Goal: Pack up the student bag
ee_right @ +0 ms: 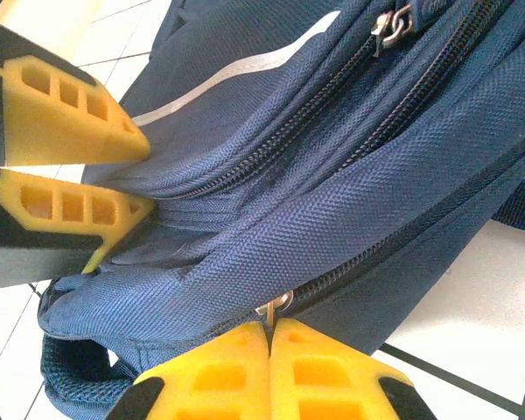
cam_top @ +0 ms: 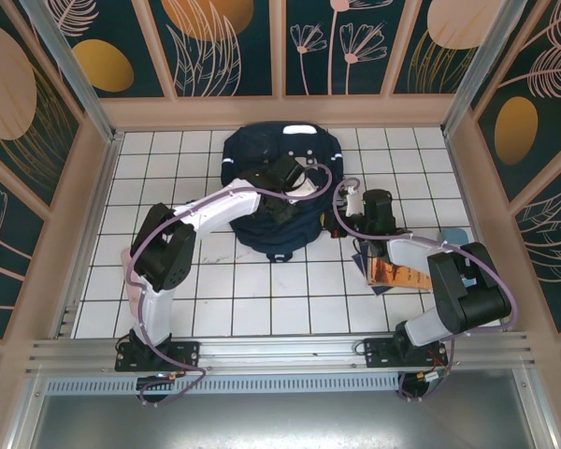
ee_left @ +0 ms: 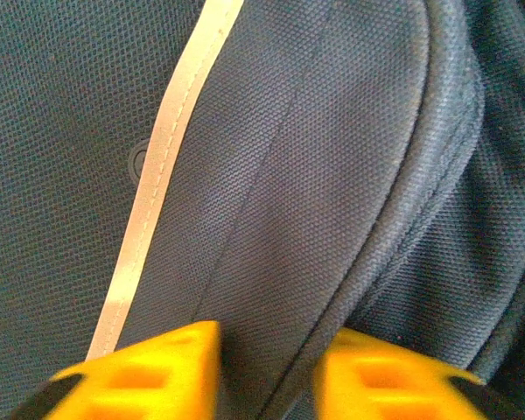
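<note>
The student bag (cam_top: 262, 154), dark navy with a thin white stripe (ee_left: 157, 175), lies at the back middle of the tiled table. My left gripper (ee_left: 267, 350) is down on the bag's front, its yellow fingers (ee_right: 87, 122) closing on a raised fold of the fabric (ee_right: 171, 179). My right gripper (ee_right: 269, 328) is shut on a small metal zipper pull (ee_right: 278, 304) at the bag's lower zipper line, at the bag's right edge (cam_top: 341, 223). A second zipper slider (ee_right: 389, 26) sits higher up on another zipper.
A flat orange and navy book (cam_top: 397, 273) lies on the white tiles (cam_top: 215, 281) under the right arm, with a blue item (cam_top: 449, 234) beside it. Patterned walls close in the table at the back and both sides.
</note>
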You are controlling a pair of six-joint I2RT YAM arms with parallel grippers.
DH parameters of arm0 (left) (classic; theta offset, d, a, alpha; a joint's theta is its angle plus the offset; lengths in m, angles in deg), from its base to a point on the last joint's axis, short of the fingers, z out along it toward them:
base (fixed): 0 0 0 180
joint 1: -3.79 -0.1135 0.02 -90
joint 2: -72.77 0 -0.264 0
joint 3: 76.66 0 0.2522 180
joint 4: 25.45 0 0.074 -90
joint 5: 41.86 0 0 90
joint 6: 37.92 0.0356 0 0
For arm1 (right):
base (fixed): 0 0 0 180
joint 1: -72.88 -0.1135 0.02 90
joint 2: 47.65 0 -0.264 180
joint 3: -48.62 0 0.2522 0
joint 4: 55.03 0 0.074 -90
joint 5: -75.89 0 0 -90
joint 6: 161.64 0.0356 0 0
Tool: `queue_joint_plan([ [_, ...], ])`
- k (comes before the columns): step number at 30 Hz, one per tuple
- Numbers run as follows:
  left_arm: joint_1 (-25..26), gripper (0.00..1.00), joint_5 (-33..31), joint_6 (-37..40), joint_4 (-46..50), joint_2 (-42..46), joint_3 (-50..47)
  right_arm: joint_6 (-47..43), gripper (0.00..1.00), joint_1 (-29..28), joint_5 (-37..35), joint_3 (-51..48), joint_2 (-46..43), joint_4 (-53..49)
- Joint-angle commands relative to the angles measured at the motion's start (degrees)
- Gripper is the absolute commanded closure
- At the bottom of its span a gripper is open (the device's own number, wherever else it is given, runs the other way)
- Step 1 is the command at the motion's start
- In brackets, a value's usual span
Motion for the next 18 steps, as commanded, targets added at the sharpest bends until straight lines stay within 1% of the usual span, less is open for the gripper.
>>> queue_joint_plan([
  [1,-0.3,0.81,-2.1,0.5,-0.7,-1.3,1.5,-0.7,1.0,0.2,-0.1,2.9,-0.9,2.2],
  [2,-0.3,0.84,-2.6,0.1,-1.4,-1.1,1.4,-0.9,1.0,0.3,-0.3,2.9,-1.0,1.8],
  [5,-0.3,0.97,-4.1,-3.3,-5.7,0.5,1.4,-2.4,1.0,-0.2,-0.4,2.9,-1.7,-0.3],
  [6,-0.3,0.99,-4.7,-4.7,-6.7,0.9,1.6,-3.1,1.0,-0.7,-0.8,2.7,-2.2,-1.1],
  [10,-0.3,1.0,-7.4,-10.1,-11.1,2.4,1.6,-6.6,1.0,-4.5,-3.2,1.9,-5.4,-5.4],
  [13,-0.3,1.0,-6.9,-13.2,-12.1,2.8,2.8,-7.9,1.0,-8.9,-4.5,0.5,-8.0,-6.6],
  [17,-0.4,1.0,-6.0,-16.3,-11.6,2.1,6.0,-6.2,1.0,-14.2,-5.5,-1.1,-9.2,-3.9],
  [18,-0.3,1.0,-5.7,-16.9,-11.1,1.8,7.0,-4.9,1.0,-15.6,-6.1,-1.6,-9.0,-1.7],
])
